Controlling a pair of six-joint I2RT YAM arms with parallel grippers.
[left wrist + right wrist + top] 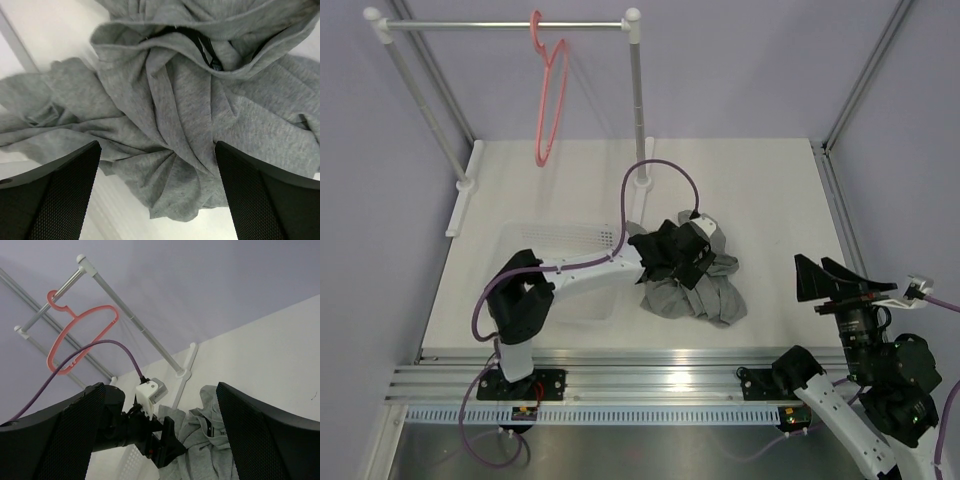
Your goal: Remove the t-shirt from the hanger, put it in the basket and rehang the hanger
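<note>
Overhead, the hanger [552, 100] is hanging bare on the rail [510, 24] at upper left, while the t-shirt [695, 290] is lying crumpled mid-frame beside a translucent basket [555, 240] (the left arm [590, 265] is crossing it). From the left wrist, the left gripper [156, 150] is gaping wide above grey folds, gripping nothing. From the right wrist, the right gripper [160, 387] is gaping too, empty, with the hanger's whole loop showing.

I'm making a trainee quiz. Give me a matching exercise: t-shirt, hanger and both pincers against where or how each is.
1 t-shirt
2 hanger
3 left pincer
4 right pincer

A open, over the t-shirt
B bare, hooked on the rail
C crumpled on the table
D open, off to the side, holding nothing

Pairs: 1-C, 2-B, 3-A, 4-D
</note>
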